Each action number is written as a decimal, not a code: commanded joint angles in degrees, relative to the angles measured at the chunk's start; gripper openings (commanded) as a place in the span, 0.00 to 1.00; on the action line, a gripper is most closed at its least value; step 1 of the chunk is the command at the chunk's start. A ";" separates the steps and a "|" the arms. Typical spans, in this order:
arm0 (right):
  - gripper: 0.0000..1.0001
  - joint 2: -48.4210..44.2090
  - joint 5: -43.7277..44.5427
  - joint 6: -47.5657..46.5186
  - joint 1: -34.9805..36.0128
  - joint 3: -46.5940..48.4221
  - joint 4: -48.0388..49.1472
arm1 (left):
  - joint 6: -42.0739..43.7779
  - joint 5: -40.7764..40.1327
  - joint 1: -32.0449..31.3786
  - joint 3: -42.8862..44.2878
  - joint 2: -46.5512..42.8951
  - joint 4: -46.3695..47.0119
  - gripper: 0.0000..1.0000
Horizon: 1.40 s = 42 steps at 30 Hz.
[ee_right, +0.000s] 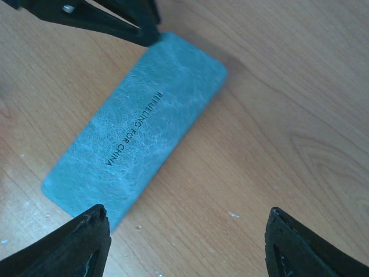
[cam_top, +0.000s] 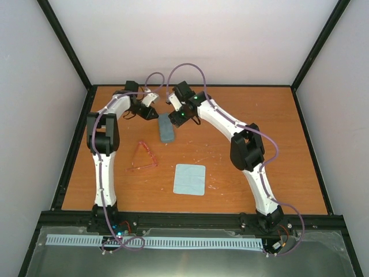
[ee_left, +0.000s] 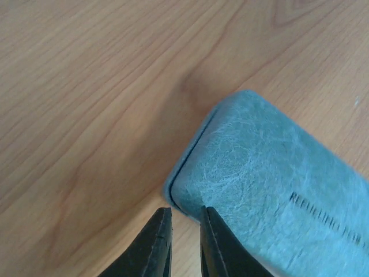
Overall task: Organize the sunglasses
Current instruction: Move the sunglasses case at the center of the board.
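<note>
**Top view.** Sunglasses point(cam_top: 144, 157) flat on table point(cam_top: 259, 109), left of centre, nearer than case point(cam_top: 165, 128) and left of cloth point(cam_top: 189, 179). Touched by neither arm. Both arms stretched to the far side, converging on the case: left gripper point(cam_top: 151, 112) at its far end, right gripper point(cam_top: 179, 117) just to its right. Judged: case dealt with first, so the glasses have somewhere to go.

**Left wrist.** Pincer narrow, only a slit between the tips, nothing in it. Tips set at a corner of the case, just beside the dark seam between lid and base. Seam closed. Contact not resolvable. Thin, near-closed tips at that spot probably meant for bracing the case or working the seam.

**Right wrist.** Pincer wide, holding nothing. Poised just right of the case's far end, one finger point(ee_right: 86, 239) beside its corner, the other well off over bare wood. Lettered face of the case up. Left gripper's dark tips visible at the opposite corner. Wide spread likely chosen to straddle the case and steady it. Height above the case: cannot tell.
</note>
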 commanded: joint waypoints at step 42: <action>0.69 10.21 -14.41 19.11 -2.03 13.36 -13.97 | 0.27 0.22 -8.35 -13.98 -7.17 -0.17 0.09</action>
